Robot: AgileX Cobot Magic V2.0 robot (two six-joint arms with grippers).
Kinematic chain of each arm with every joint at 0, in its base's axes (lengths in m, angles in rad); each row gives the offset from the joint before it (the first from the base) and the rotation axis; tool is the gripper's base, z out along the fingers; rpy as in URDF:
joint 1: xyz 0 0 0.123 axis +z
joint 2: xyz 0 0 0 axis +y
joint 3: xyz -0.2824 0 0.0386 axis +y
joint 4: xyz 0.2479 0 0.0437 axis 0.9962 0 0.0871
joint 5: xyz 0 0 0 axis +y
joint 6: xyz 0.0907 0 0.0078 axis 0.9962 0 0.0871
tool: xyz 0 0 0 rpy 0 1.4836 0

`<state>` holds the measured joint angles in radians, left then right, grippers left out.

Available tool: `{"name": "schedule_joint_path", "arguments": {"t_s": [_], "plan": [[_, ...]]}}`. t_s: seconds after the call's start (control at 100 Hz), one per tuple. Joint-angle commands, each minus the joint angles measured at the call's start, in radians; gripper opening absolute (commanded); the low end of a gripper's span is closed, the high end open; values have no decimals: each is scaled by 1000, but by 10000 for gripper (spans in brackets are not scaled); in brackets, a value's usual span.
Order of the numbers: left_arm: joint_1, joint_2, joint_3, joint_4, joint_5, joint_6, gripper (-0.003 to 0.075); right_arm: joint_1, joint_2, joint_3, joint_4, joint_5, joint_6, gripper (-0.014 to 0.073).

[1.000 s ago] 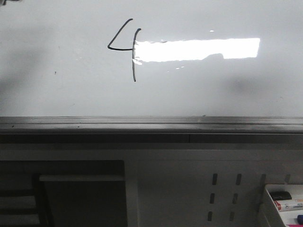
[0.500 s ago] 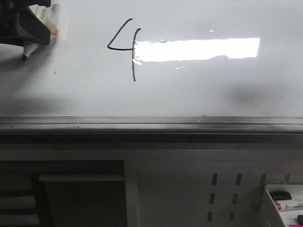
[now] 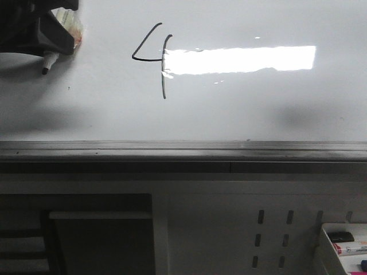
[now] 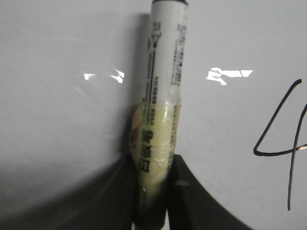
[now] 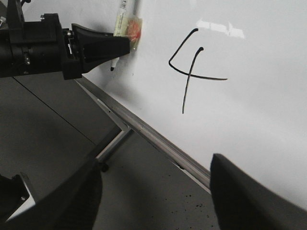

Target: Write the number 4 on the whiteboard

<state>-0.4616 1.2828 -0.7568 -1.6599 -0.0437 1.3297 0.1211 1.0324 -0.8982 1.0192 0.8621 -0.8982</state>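
Note:
A thin black number 4 (image 3: 156,57) is drawn on the whiteboard (image 3: 229,109); it also shows in the left wrist view (image 4: 283,143) and the right wrist view (image 5: 192,69). My left gripper (image 3: 57,43) is at the board's upper left, left of the 4, shut on a white marker (image 4: 160,96) wrapped in yellowish tape. The marker's black tip (image 3: 45,71) points down near the board. In the right wrist view the left gripper (image 5: 112,45) holds the marker tip (image 5: 112,68) just off the board. My right gripper (image 5: 153,191) is open and empty, off the board's edge.
The whiteboard's grey metal rim (image 3: 183,148) runs across below the writing. A bright glare (image 3: 241,60) lies over the 4's right side. Below is a grey perforated panel (image 3: 269,240) and a white tray (image 3: 344,243) with markers at the lower right.
My left gripper with the marker has come into the front view at the upper left and moved a little to the right. The 4 is unchanged.

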Motion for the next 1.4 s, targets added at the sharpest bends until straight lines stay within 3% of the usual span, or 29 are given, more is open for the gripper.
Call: {"name": "schedule_joint_path", "arguments": {"t_s": [0.0,0.32,0.56,0.74,0.99,1.08,1.18,1.31,1.39], "plan": [[2,-3,-28,20,-1,-9,26,-3,-19,-24,56,-21,-7,431],[2,-3,-28,26,13,-7,377,-3,-19,-24,52,-21,-7,431],[2,-17,-28,76,13,-7,407,-3,-19,-24,44,-21,-7,431],[2,-94,-26,158,14,-7,505,-4,-19,-24,38,-29,-7,431],[2,-305,21,239,22,-7,504,-14,-46,-23,37,-52,-7,391],[2,-413,63,280,32,-7,502,-13,-86,-14,37,-95,-7,307],[2,-542,115,313,44,-7,477,-13,-160,26,37,-189,-8,149],[2,-701,185,329,44,-7,342,-13,-288,127,37,-308,-67,-74],[2,-784,240,334,71,-7,211,-13,-370,197,37,-378,-107,-65]]}}
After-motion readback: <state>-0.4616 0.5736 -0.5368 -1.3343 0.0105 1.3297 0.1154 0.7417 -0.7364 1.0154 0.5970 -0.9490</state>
